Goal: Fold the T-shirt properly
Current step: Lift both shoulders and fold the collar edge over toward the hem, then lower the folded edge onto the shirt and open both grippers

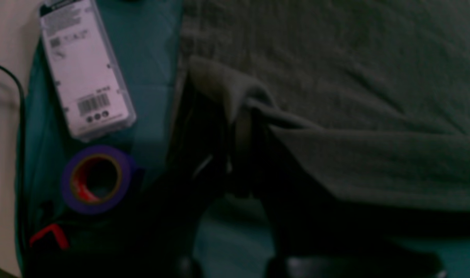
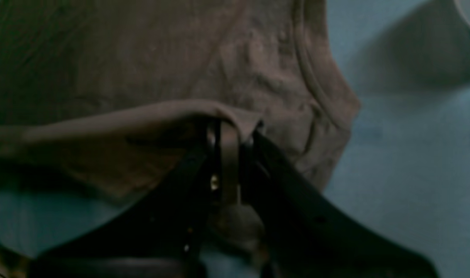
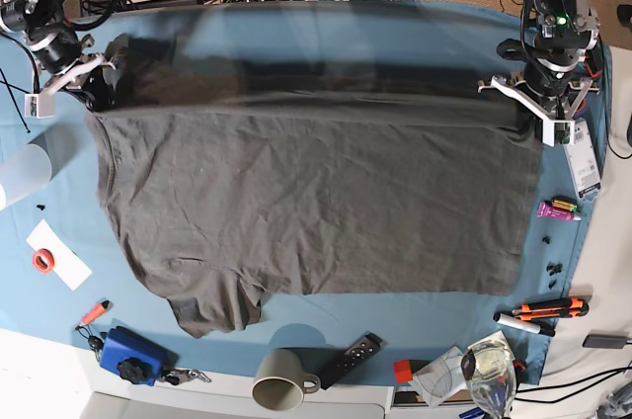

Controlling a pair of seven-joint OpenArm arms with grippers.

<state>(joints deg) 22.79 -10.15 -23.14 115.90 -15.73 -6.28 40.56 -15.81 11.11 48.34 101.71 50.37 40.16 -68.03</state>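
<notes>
Charcoal T-shirt (image 3: 306, 202) lies flat on blue cloth (image 3: 326, 320), long axis 9-to-3. We see left gripper (image 3: 538, 108) and right gripper (image 3: 84, 83) each clamped on its 12 o'clock edge corners, body toward 6.

the base view looks straight down from high above, taking in the whole blue cloth-covered table (image 3: 296, 315) and the wrinkled dark charcoal-grey cotton t-shirt (image 3: 316, 202) spread across it. each wrist view sits close behind its own arm's black gripper, facing along the jaws onto the shirt fabric: left gripper (image 1: 235, 127), right gripper (image 2: 229, 133). all three views share the shirt's far edge.
</notes>
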